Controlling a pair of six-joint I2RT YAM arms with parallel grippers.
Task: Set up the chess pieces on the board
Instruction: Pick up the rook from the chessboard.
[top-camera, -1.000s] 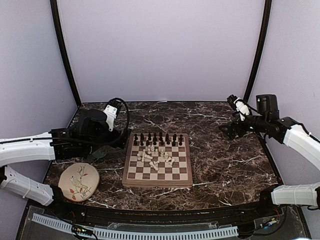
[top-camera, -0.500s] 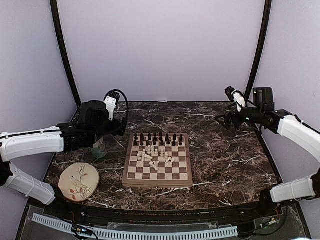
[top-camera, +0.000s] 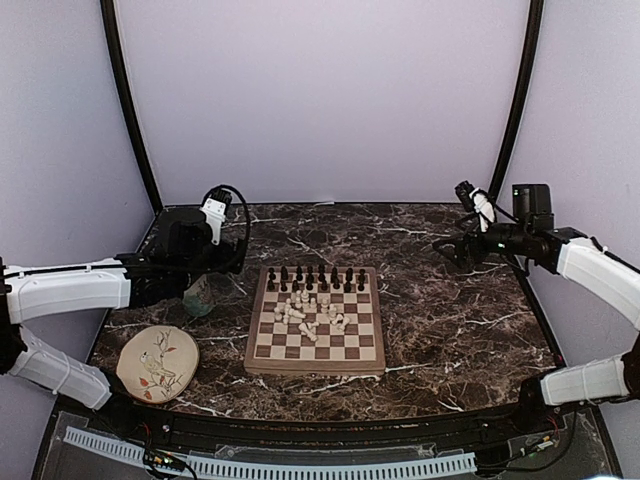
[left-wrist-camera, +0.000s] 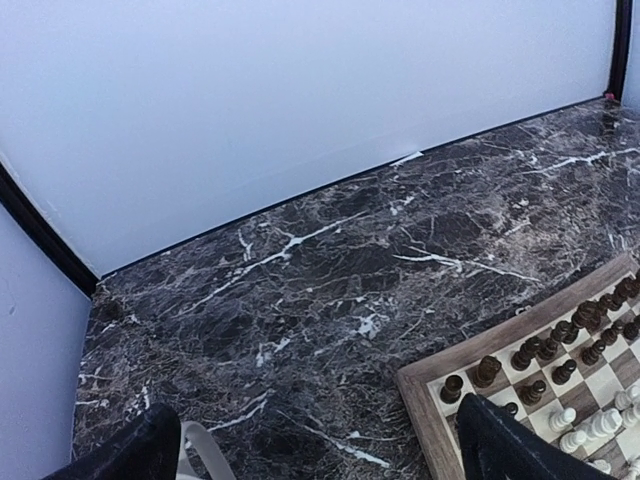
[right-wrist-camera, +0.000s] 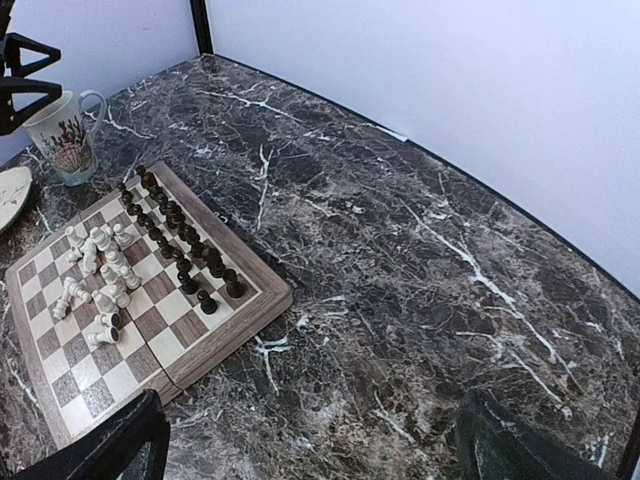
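Top external shows the board (top-camera: 316, 352) centred on the table (top-camera: 440, 310), dark pieces (top-camera: 315, 278) ranked along its far rows, cream pieces (top-camera: 308, 318) seemingly toppled mid-board. Left fingers (left-wrist-camera: 125, 455) and right fingers (right-wrist-camera: 105, 445) gape wide, empty. Pinch an outlying cream piece first, sparing neighbours.

White shells with black joints cover the left arm (top-camera: 70, 288) and right arm (top-camera: 600, 268). The left hand (top-camera: 236, 262) and right hand (top-camera: 447, 250) are black; a black cable (top-camera: 247, 222) loops by the left.

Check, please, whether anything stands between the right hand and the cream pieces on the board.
Nothing visible does. The right hand is open above bare marble right of the board; the cream pieces sit mid-board, with the dark pieces only along its far rows.
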